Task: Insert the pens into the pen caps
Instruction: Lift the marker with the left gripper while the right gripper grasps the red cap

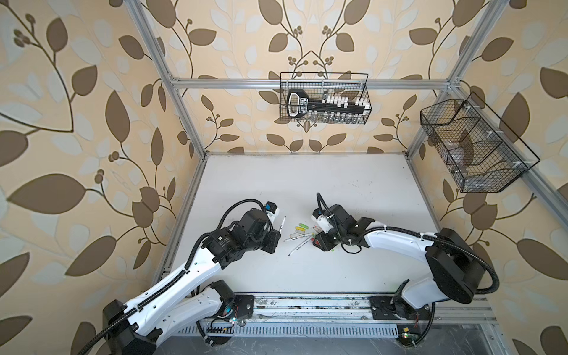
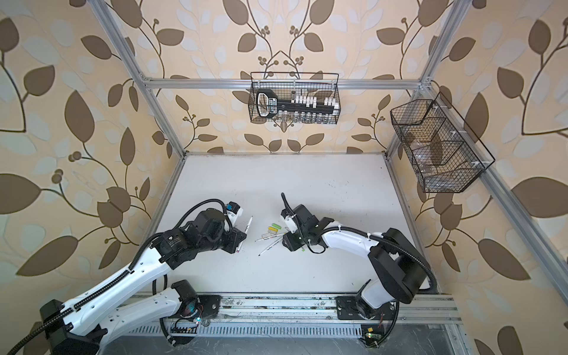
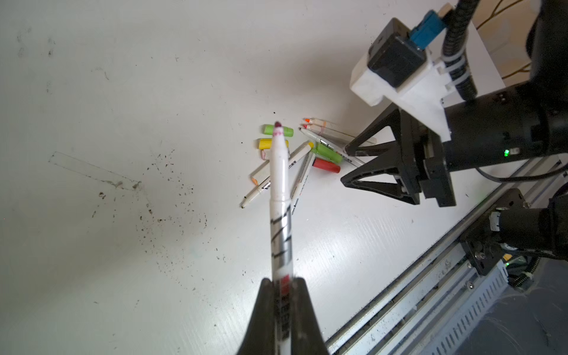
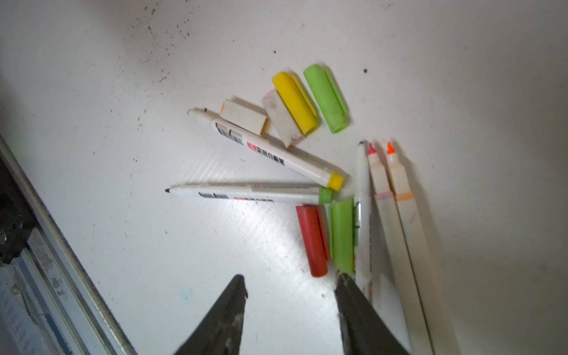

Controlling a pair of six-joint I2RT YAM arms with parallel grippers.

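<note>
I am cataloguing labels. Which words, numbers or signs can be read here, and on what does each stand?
Nothing reads clearly.
On the pen with yellow end: dark print, too blurred.
On the pen with green end: print too blurred.
On the held pen in the left gripper: print too blurred.
On the black tool in the wire basket: white label, too small.

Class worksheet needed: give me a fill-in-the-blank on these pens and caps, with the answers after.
The left pincer grips one pen while ____ more lie on the table.
The yellow cap lies between a whitish cap and a ____ cap.
The right pincer, near the red cap, holds nothing; its jaws stand ____.
Missing words: five; green; open.
</note>
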